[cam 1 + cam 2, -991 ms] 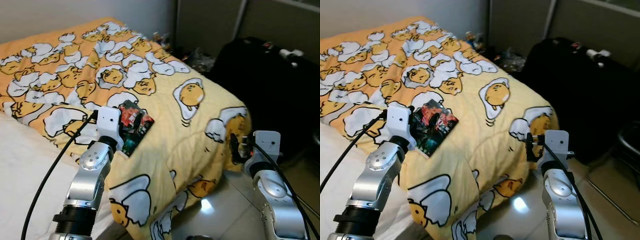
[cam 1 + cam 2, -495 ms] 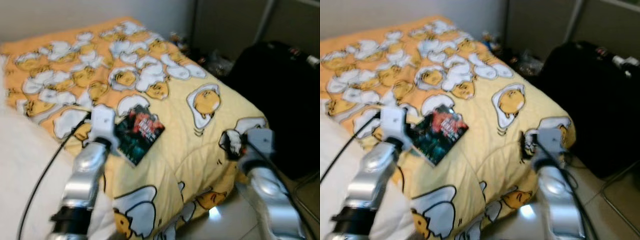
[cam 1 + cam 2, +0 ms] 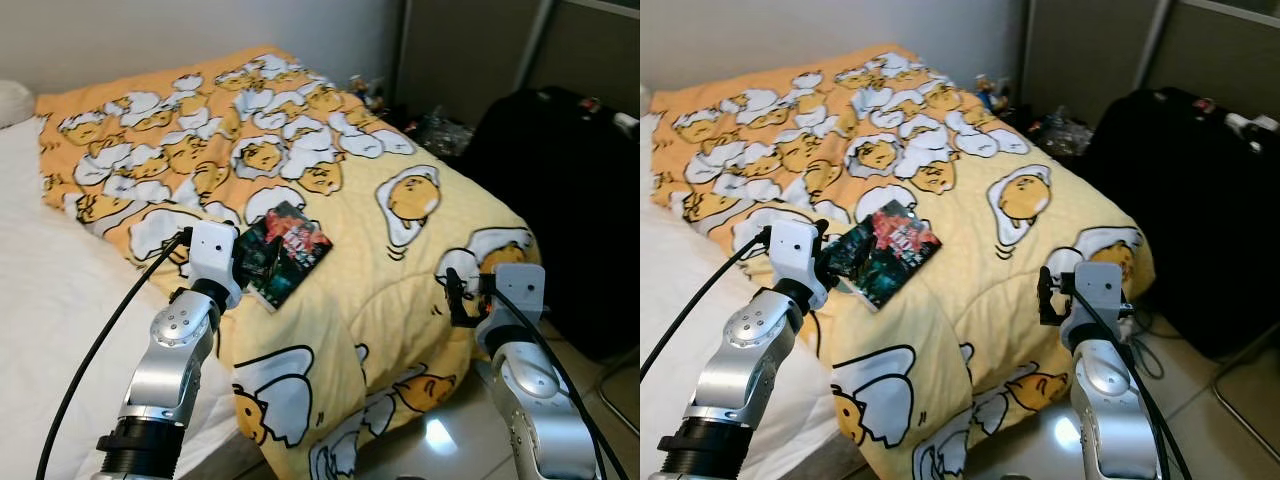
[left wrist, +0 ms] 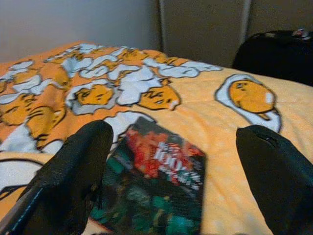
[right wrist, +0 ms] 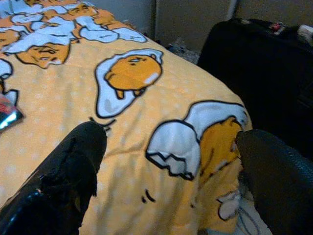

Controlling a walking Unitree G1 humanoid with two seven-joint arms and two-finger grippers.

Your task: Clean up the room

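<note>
A dark book [image 3: 287,249] with a red and green cover lies flat on the yellow egg-print blanket [image 3: 400,270] of the bed. My left gripper [image 3: 246,264] hovers low at the book's near edge. It is open, and in the left wrist view the book [image 4: 156,188] lies between and just ahead of the two black fingers [image 4: 80,171]. My right gripper [image 3: 458,298] is open too, held by the blanket's hanging corner at the foot of the bed, with nothing between its fingers [image 5: 73,166].
White sheet [image 3: 60,300] covers the bed to the left, with a pillow [image 3: 12,98] at the far corner. A large black suitcase [image 3: 570,180] stands to the right. Small clutter [image 3: 440,125] lies on the floor behind the bed. Shiny floor tiles [image 3: 440,440] lie below.
The whole picture has shifted right and blurred midway, so the camera moved. The book lies where it was on the blanket, and both grippers have shifted left relative to the bed.
</note>
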